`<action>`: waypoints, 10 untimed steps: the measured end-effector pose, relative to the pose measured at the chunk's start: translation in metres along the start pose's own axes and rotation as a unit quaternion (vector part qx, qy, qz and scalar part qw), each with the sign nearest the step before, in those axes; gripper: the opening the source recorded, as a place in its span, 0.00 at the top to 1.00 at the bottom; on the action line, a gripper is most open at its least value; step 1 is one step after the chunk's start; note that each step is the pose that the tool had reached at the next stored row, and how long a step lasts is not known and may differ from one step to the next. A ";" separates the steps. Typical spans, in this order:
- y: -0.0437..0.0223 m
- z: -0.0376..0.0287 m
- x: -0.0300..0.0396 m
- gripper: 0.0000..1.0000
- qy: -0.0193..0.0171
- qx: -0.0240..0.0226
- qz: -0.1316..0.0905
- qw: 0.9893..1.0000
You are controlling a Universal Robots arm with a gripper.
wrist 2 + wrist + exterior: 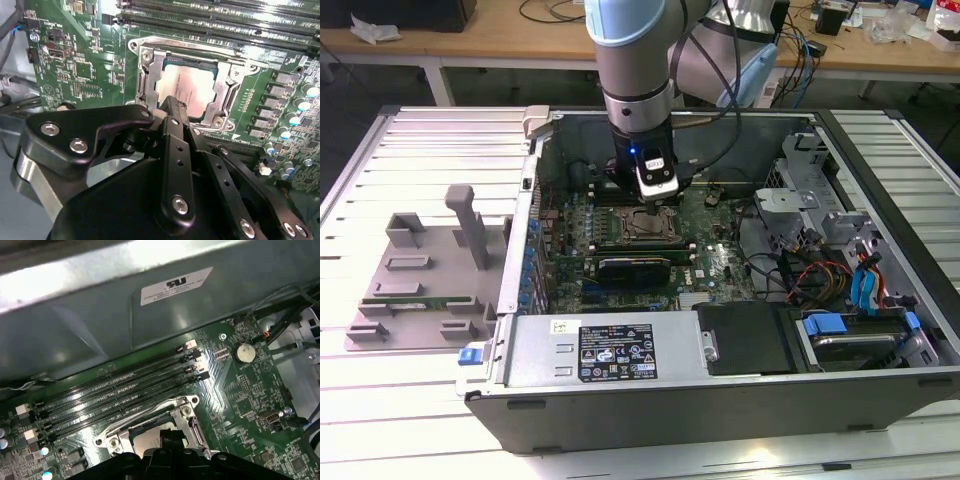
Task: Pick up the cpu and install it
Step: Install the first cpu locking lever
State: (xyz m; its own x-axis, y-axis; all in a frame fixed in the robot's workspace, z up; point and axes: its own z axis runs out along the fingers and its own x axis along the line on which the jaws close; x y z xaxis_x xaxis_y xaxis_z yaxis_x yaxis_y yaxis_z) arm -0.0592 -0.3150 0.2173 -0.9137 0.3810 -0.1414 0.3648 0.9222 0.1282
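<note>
One cpu (pixel 189 87) sits in its socket (pixel 150 75) — end effector (pixel 172 107) just above.

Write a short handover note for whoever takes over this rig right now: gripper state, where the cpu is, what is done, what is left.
Gripper: over the motherboard socket inside the open computer case; fingers shut, holding nothing.
Cpu: lying in the socket, silver top up, the gripper tip right at its edge.
Done: cpu brought to the socket.
Left: whether it is fully seated is not visible; the socket frame looks unlatched.
</note>
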 end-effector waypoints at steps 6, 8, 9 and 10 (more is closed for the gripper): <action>0.0000 0.0000 0.0000 0.89 -0.001 0.024 -0.014 1.000; 0.0000 0.0000 0.0000 0.89 0.001 0.028 -0.039 0.999; 0.0000 0.0000 0.0000 0.89 0.003 0.027 -0.049 0.998; 0.0000 0.0001 0.0000 0.89 0.004 0.027 -0.057 0.998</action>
State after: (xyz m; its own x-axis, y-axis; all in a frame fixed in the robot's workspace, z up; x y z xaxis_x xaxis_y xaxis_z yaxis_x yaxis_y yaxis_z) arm -0.0592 -0.3149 0.2173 -0.9511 0.2734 -0.1440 0.2677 0.9618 0.0579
